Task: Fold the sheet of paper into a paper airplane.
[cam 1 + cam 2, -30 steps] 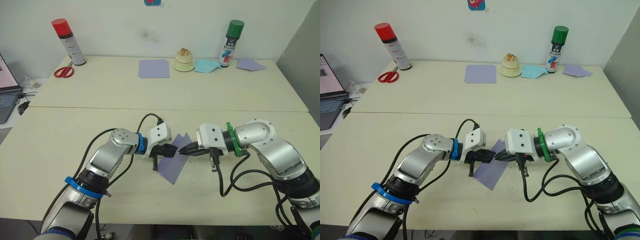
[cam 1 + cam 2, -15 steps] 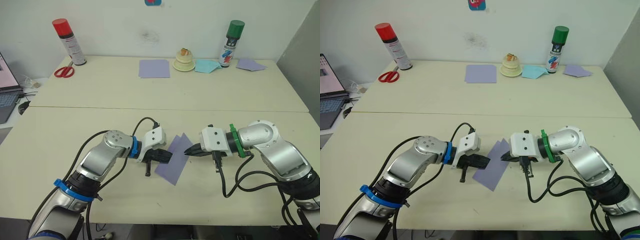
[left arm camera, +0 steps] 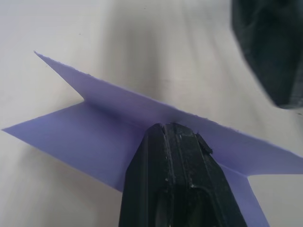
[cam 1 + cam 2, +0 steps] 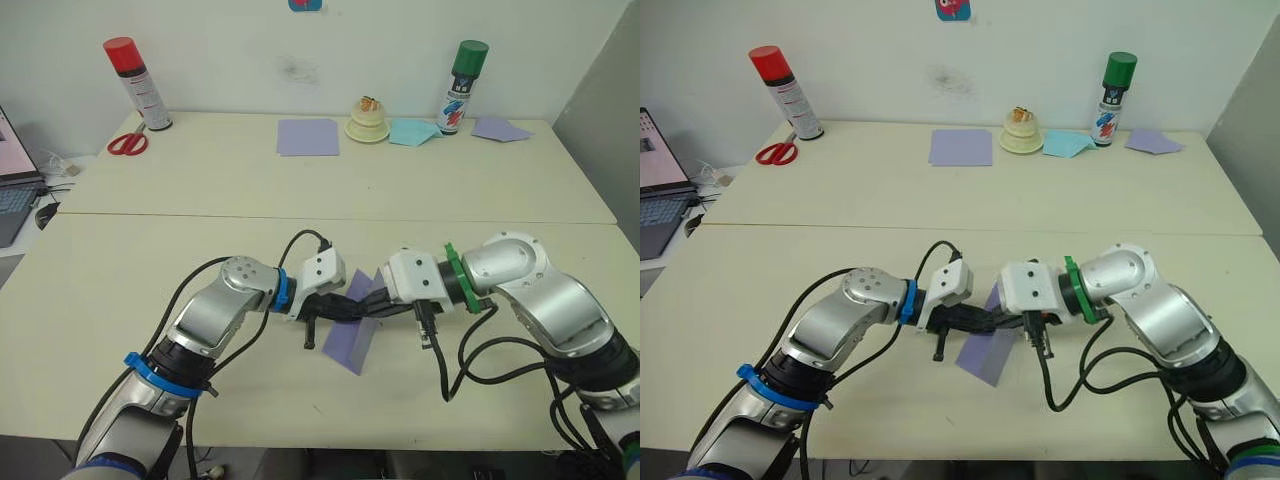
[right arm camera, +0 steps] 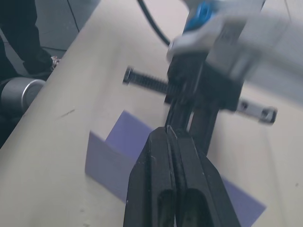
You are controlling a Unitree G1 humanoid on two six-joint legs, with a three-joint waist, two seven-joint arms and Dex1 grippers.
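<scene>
The lavender sheet of paper lies near the table's front middle, creased along its length with one flap standing up. My left gripper is shut on the sheet at the crease. My right gripper is shut, and its tips meet the left gripper's fingers over the sheet. From the head views the two grippers come together over the sheet's middle, left gripper and right gripper. No paper shows between the right fingers.
Along the back of the table stand a red-capped spray can, scissors, a second lavender sheet, a small cake-like object, a pale blue paper, a green-capped spray can and another lavender piece. A laptop sits far left.
Half a second ago the grippers were apart on either side of the sheet. Both have since closed in until their fingers meet, and the sheet looks narrower, with one flap raised.
</scene>
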